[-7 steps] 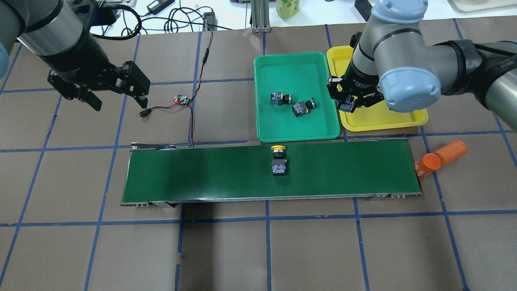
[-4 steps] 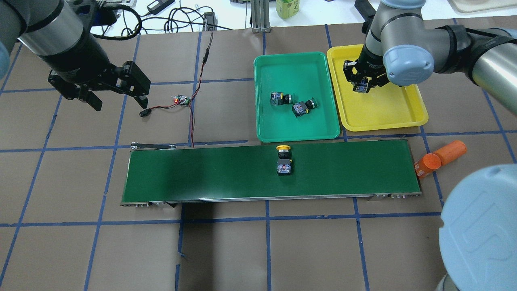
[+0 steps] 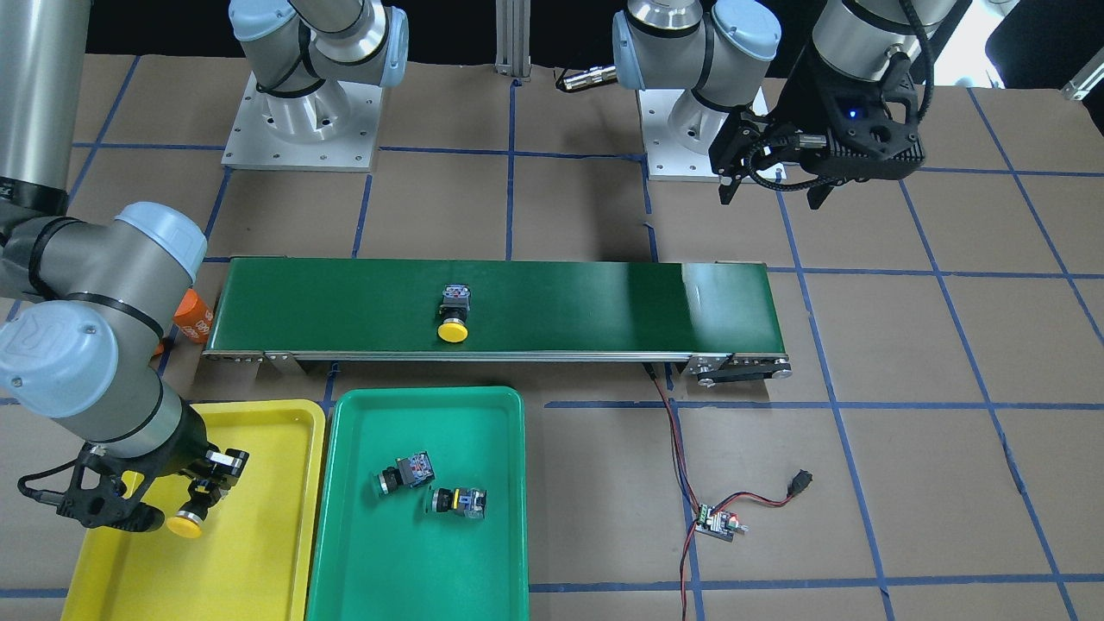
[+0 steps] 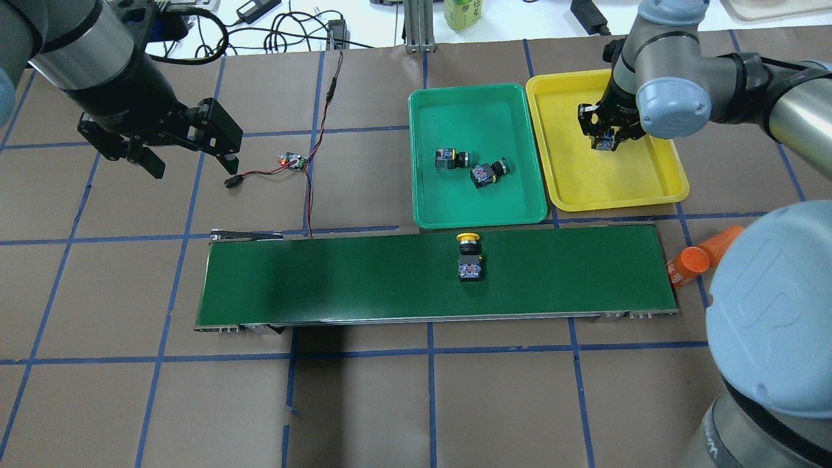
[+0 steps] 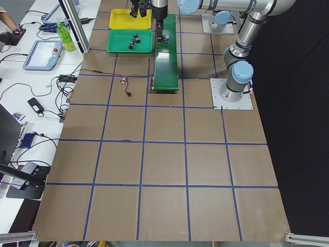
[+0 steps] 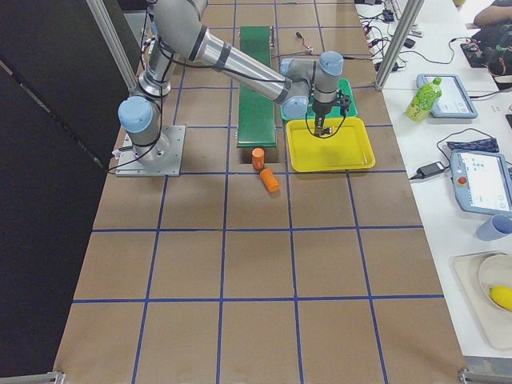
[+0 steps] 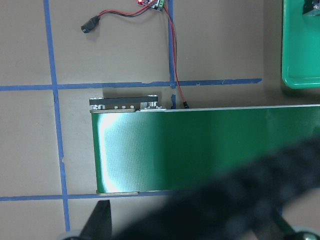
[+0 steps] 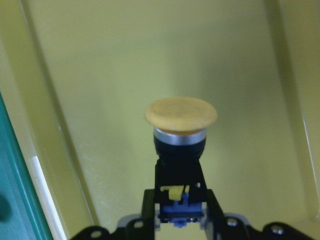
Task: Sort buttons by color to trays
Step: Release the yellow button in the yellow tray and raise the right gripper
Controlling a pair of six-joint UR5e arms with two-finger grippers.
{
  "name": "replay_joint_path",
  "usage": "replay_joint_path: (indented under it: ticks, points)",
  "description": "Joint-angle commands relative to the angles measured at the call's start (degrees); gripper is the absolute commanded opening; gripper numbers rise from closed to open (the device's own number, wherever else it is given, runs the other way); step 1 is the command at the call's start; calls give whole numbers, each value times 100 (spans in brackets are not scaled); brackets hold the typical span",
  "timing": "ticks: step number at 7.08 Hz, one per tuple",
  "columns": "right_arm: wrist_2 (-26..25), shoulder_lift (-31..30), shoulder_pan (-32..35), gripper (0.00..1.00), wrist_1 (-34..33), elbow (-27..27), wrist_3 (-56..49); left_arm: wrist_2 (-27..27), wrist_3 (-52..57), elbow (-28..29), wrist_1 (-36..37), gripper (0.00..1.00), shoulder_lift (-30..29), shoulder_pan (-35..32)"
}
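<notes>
Yellow tray (image 8: 125, 50): yel-cap btn (image 8: 180, 120), blk body

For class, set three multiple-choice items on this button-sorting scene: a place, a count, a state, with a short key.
1. Where does the loose yellow-capped push-button lie?
A) on the bare brown table
B) on the dark-green conveyor belt
C) beside the circuit board

2. How many push-buttons lie in the green plastic tray?
A) none
B) one
C) two

3. What state is the right gripper in?
A) shut on a second yellow-capped push-button
B) open and empty
C) shut on an orange cylinder

Key: 1 B, it rests mid-belt; 2 C, both green-capped push-buttons lie there; 3 A, it clamps the switch body over the yellow plastic tray.
</notes>
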Motion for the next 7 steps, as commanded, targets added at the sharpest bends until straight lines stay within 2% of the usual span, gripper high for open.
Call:
replay_joint_path:
  ticks: [1, 3, 4, 6, 7]
  points:
    - [13, -309, -43, 100, 383, 20, -43, 0, 0, 0, 9, 100, 1, 0]
    - [31, -1326, 157, 100, 1593, 55, -34, 0, 0, 0, 0, 100, 10, 0]
    - [31, -1845, 402, 100, 2156, 247, 27, 0, 0, 0, 0, 100, 10, 0]
    - [48, -3082, 624, 100, 2362, 1044, 37, 0, 0, 0, 0, 100, 10, 0]
    - [40, -3533, 703, 100, 2381, 1692, -16, 0, 0, 0, 0, 100, 10, 9]
